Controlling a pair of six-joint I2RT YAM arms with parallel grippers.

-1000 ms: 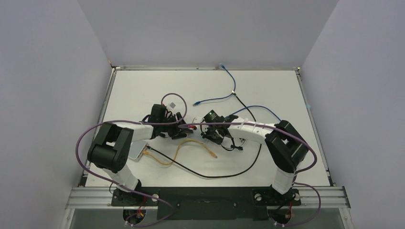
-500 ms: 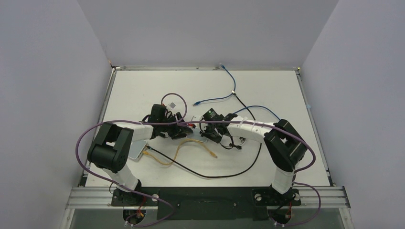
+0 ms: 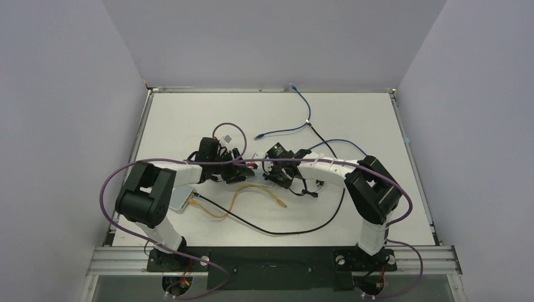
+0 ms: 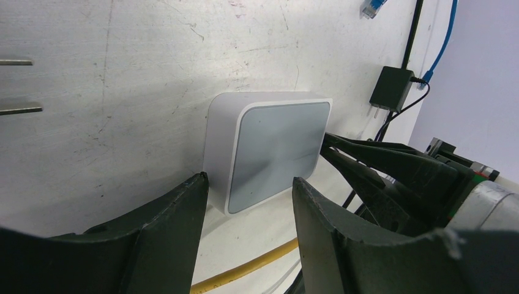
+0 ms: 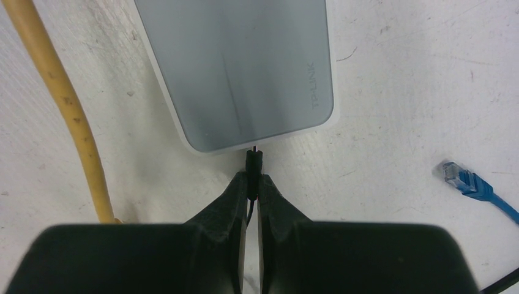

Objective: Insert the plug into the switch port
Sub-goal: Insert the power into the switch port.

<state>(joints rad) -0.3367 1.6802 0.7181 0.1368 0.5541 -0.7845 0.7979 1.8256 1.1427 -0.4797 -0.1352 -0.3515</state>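
The switch (image 5: pixel 238 67) is a small flat white box with a pale grey face, lying on the table. My right gripper (image 5: pixel 253 184) is shut on a thin black plug (image 5: pixel 253 162). The plug's tip sits right at the switch's near narrow edge (image 5: pixel 257 146). The switch port itself is hidden on that edge. In the left wrist view the switch (image 4: pixel 278 153) lies just beyond my left gripper (image 4: pixel 248 190), which is open with its fingertips on either side of the box's near corner. The right fingers (image 4: pixel 379 165) reach the switch from the right. From above, both grippers meet mid-table.
A yellow cable (image 3: pixel 252 192) curves in front of the grippers and runs along the switch's front. A blue cable end (image 5: pixel 456 174) lies to the right. A black adapter (image 4: pixel 390 89), a long black cable (image 3: pixel 283 231) and a white flat device (image 3: pixel 179 196) also lie on the table.
The right arm has edged a little to the left, toward the switch, with the plug in its grip. The left arm has not moved.
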